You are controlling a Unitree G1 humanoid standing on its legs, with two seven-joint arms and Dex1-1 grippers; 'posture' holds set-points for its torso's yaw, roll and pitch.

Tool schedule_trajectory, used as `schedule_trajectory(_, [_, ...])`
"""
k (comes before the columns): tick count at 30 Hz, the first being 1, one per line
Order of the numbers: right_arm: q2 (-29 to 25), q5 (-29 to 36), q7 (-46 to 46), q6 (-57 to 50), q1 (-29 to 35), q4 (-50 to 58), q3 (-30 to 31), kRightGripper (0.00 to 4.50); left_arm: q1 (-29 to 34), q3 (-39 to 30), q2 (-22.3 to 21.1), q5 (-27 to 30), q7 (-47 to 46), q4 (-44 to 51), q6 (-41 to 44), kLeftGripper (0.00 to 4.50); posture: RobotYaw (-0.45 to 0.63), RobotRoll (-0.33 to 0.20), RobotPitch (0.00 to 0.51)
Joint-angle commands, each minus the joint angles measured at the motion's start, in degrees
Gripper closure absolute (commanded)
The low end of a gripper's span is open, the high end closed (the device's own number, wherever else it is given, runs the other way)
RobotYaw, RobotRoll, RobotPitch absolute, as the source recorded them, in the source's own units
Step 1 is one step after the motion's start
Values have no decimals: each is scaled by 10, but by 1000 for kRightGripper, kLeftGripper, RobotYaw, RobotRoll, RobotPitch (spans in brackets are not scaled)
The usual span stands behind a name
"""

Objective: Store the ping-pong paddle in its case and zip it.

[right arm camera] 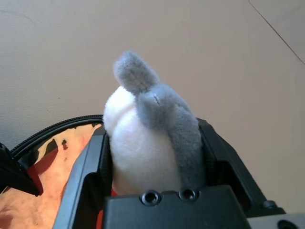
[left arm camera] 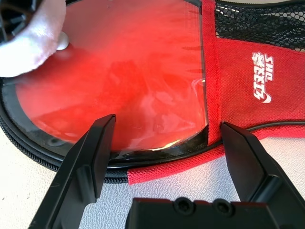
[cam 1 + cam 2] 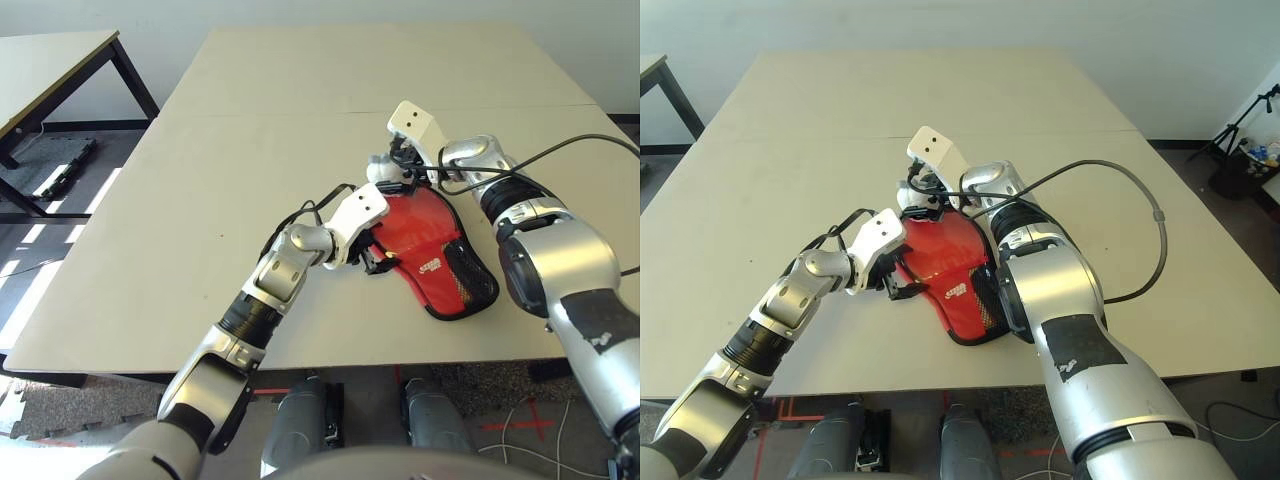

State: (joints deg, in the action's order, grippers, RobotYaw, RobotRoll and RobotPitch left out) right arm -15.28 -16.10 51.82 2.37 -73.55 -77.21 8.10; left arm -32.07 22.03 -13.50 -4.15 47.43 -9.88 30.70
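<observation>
Left gripper, fingers spread, straddles the red fabric case's edge to steady it, while right gripper closes around the white-and-grey fluffy toy.

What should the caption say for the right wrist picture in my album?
Right end effector closing around a white and grey fluffy ball beside the case.

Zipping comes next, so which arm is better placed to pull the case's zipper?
Probably right: the right gripper is closing around the white fluffy ball at the zipper edge of the case. The left gripper stands open astride the case's rim, suited to steadying.
</observation>
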Motion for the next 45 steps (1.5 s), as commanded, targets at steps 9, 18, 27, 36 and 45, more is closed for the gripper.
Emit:
schedule_trajectory(9, [-69,-22,-34,24,22,-5,8,4230,16,43,-10,-9,14,-32,11,0,30,0,97])
schedule_trajectory(18, [-112,-34,-46,35,30,-5,10,4274,10,51,-8,-9,23,-38,6,0,7,0,96])
schedule_trajectory(27, [-145,-41,-45,36,31,-5,12,4275,5,55,-3,-9,27,-48,1,0,-12,0,95])
schedule_trajectory(36, [-184,-44,-25,31,41,-4,18,4278,0,57,3,-11,29,-60,-7,0,-26,0,94])
schedule_trajectory(45, [-206,-42,-7,28,54,-2,18,4278,-2,57,6,-11,31,-67,-16,0,-43,0,94])
